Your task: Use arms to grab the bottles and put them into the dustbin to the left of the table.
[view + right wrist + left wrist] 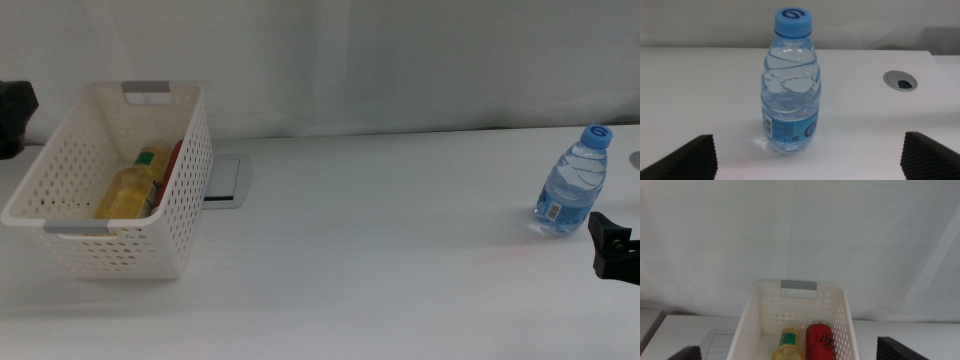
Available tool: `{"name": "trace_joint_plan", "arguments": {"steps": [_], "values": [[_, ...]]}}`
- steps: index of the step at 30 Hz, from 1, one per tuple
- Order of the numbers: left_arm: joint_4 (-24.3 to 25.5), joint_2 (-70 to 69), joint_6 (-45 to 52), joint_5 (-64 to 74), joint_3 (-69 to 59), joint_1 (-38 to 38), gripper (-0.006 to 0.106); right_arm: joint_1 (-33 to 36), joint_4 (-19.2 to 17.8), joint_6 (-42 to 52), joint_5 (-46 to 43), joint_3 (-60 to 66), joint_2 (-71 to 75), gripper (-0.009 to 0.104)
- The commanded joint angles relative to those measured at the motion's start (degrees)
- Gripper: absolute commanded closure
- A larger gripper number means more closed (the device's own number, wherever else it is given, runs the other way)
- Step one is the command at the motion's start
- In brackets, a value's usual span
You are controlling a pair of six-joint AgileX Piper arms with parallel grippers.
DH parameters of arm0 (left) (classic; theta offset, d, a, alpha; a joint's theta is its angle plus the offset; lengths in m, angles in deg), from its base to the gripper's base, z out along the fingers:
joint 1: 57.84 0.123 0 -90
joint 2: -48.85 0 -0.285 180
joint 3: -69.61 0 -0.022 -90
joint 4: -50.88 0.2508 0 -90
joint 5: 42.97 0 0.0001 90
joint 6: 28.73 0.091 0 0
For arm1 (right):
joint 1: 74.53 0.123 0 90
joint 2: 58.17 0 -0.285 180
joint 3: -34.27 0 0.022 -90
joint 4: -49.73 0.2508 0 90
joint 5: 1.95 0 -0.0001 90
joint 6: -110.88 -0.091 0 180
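Note:
A small clear water bottle [572,185] with a blue cap stands upright on the white table [380,250] at the far right. My right gripper [612,248] is just in front of it, open. In the right wrist view the water bottle [790,95] stands a little ahead of the right gripper [807,137], centred between the wide-apart jaws and untouched. The white perforated dustbin [60,190] sits at the left and holds a yellow-drink bottle [130,188] and a red can [175,158]. My left gripper [792,352] hangs open above the dustbin [840,315], over the yellow bottle [788,345] and red can [820,341].
A flat grey-white plate [225,182] lies on the table right beside the dustbin. A round cable hole [900,80] is in the tabletop beyond the water bottle. A white curtain backs the table. The left arm [15,115] shows at the left edge.

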Motion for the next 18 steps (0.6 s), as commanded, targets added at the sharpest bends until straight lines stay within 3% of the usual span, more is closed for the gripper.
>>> {"name": "trace_joint_plan", "arguments": {"steps": [1, 8, 14, 18], "values": [[-0.74, -0.15, -0.29, -0.68, -0.29, -0.27, 0.01, 0.03, 0.24, -0.06, -3.91, 0.36, -2.36, -0.008], [-0.74, -0.15, -0.29, -0.56, -0.29, -0.27, 0.01, 0.03, 0.03, -3.39, -10.69, 0.13, -9.18, -0.008], [-0.74, -0.15, -0.29, -0.56, -0.29, -0.27, 0.01, 0.03, -3.92, -4.99, -13.87, -2.37, -15.44, -0.008], [-0.74, -0.15, -0.29, -0.56, -0.29, -0.27, 0.01, 0.03, -4.03, -6.06, -16.25, -4.77, -19.33, -0.008]]}}
